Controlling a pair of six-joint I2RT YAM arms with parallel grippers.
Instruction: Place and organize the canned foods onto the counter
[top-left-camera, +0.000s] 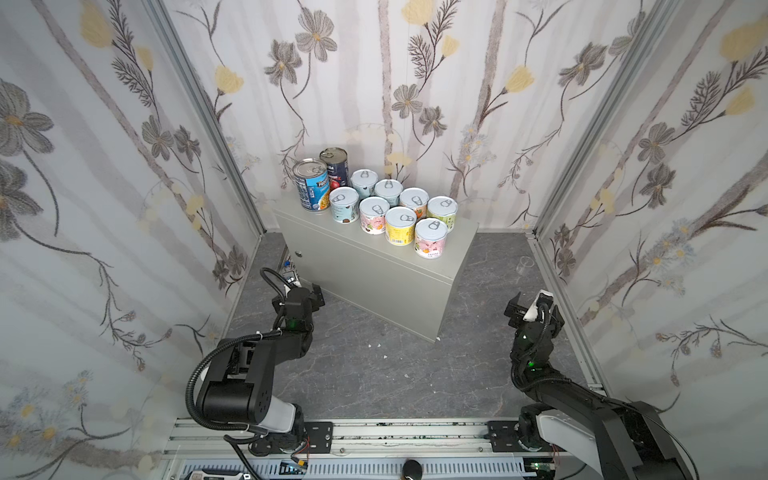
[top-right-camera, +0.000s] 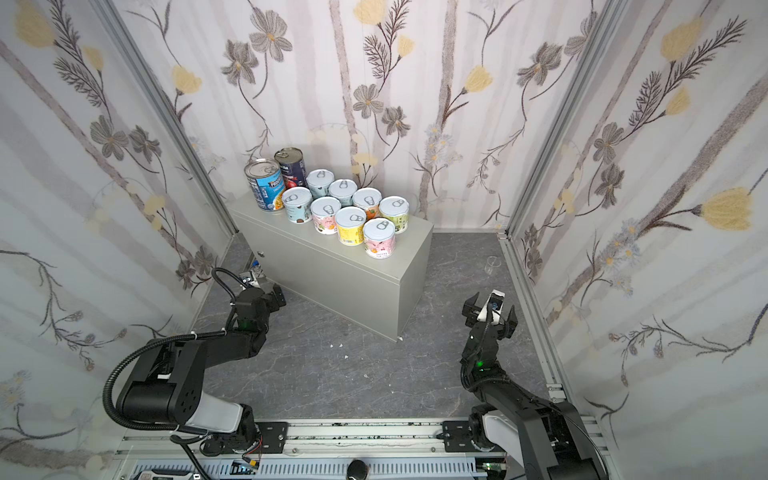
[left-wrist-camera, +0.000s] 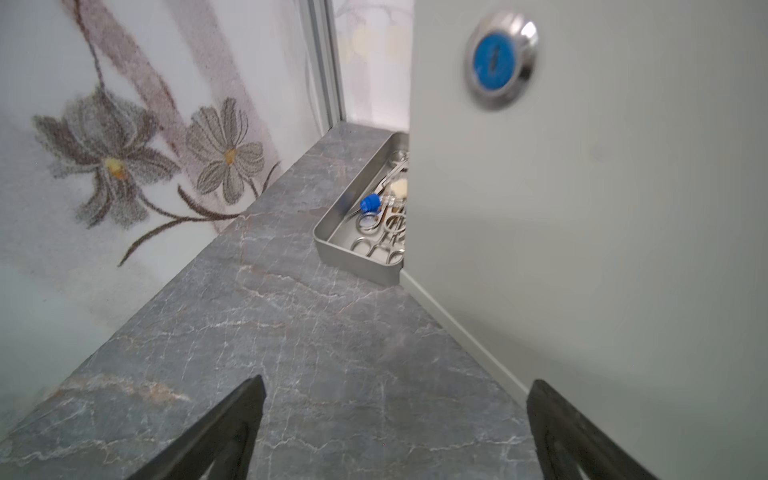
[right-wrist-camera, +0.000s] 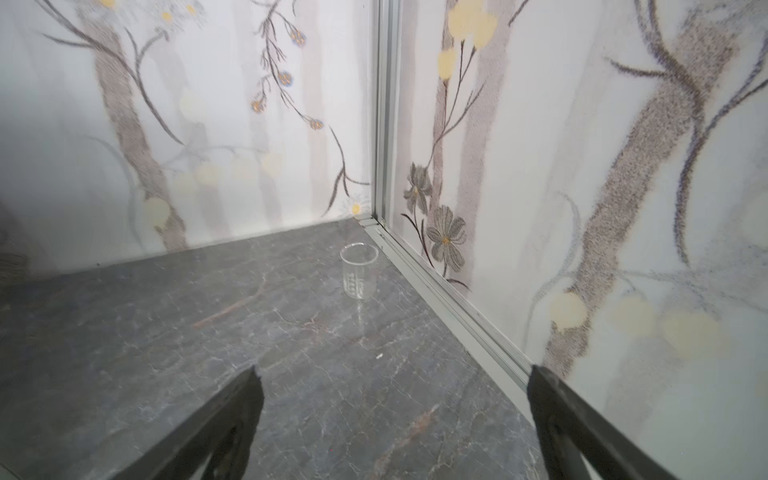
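Dark marbled floor, floral walls. Your canned foods stand upright, clustered on the boxy grey metal table's flat top: two tall steel cans beside eight short pull-tab cans. Your left gripper and right gripper hang low, jaws wide apart, empty.

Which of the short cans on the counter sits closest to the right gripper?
The pink-labelled short can at the right end of the front row, near the front edge of the counter. The other seven stand left of or behind it, farther from the right gripper.
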